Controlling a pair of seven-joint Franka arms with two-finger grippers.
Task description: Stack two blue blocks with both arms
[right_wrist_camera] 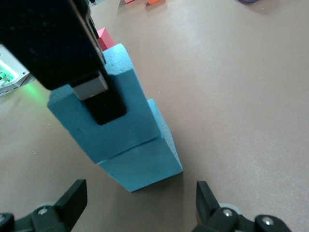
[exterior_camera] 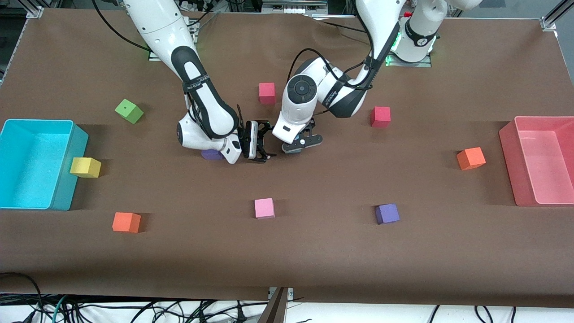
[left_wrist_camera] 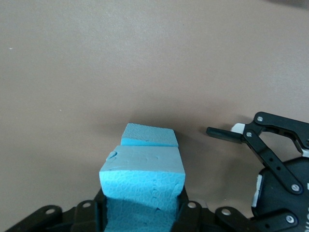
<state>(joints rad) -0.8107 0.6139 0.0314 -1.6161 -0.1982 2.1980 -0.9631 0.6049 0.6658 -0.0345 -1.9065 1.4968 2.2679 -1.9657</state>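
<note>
Two sky-blue blocks stand one on the other at the table's middle. My left gripper [exterior_camera: 301,143] is shut on the upper blue block [left_wrist_camera: 143,179], which rests on the lower blue block [left_wrist_camera: 148,136], shifted a little off its top. In the right wrist view the upper block [right_wrist_camera: 108,113] sits on the lower block [right_wrist_camera: 145,166], with a left finger [right_wrist_camera: 104,99] across its side. My right gripper [exterior_camera: 267,141] is open and empty beside the stack, low over the table; its jaws [right_wrist_camera: 140,200] stand wide, short of the lower block. The front view hides both blocks under the left gripper.
A purple cube [exterior_camera: 211,154] lies under the right wrist. Pink [exterior_camera: 264,208] and purple [exterior_camera: 387,213] cubes lie nearer the camera, red cubes [exterior_camera: 267,93] [exterior_camera: 380,116] farther. A cyan bin [exterior_camera: 36,163] and a pink bin [exterior_camera: 538,159] stand at the table's ends.
</note>
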